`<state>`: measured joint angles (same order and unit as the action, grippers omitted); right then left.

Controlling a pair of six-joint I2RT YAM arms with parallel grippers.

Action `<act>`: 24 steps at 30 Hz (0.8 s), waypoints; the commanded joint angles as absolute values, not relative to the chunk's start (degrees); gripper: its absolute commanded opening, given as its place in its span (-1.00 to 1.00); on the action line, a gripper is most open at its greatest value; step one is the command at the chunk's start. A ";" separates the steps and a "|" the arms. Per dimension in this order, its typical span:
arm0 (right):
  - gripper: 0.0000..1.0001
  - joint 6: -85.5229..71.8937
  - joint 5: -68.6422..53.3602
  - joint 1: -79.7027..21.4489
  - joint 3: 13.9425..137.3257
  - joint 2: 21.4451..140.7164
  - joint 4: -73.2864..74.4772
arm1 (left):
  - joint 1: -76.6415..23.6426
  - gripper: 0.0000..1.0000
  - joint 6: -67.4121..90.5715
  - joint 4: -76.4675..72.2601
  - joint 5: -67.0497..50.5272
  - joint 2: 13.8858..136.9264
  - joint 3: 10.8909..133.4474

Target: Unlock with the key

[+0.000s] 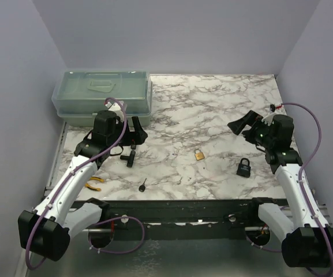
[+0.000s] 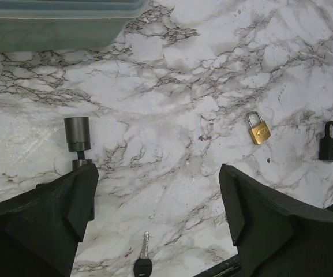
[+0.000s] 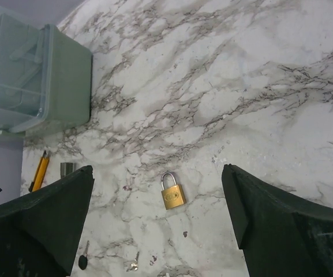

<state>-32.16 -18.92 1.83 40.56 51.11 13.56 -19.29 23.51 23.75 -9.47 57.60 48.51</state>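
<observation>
- Clear lidded box point(image 1: 103, 95) at the tabletop's point(image 1: 212, 104) far-left corner.
- Black T-shaped piece point(image 1: 131, 157) in front of the box.
- Yellow-handled pliers point(image 1: 95, 183) farther in front of it.

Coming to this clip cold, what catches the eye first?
Two padlocks sit on the marbled table: a brass padlock near the middle, a black padlock to its right. The tiny key lies near the front edge; the left gripper and right gripper both hang open, empty.

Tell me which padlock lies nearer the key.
The brass padlock, gold-coloured, near the middle of the table. The black padlock lies further right, so it is farther from the key.
</observation>
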 commanded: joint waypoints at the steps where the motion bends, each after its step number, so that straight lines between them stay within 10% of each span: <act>1: 1.00 -33.21 -16.99 1.82 41.65 52.68 19.01 | -19.77 0.84 23.21 24.54 -10.82 57.91 49.75; 24: 0.90 -42.19 -4.78 -12.51 49.43 61.16 37.92 | -20.00 0.76 23.31 27.00 0.99 57.74 51.22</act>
<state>-38.20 -11.49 -6.55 46.33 59.09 32.49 -19.64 23.46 25.91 -4.03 57.89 49.39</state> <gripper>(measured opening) 0.957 0.885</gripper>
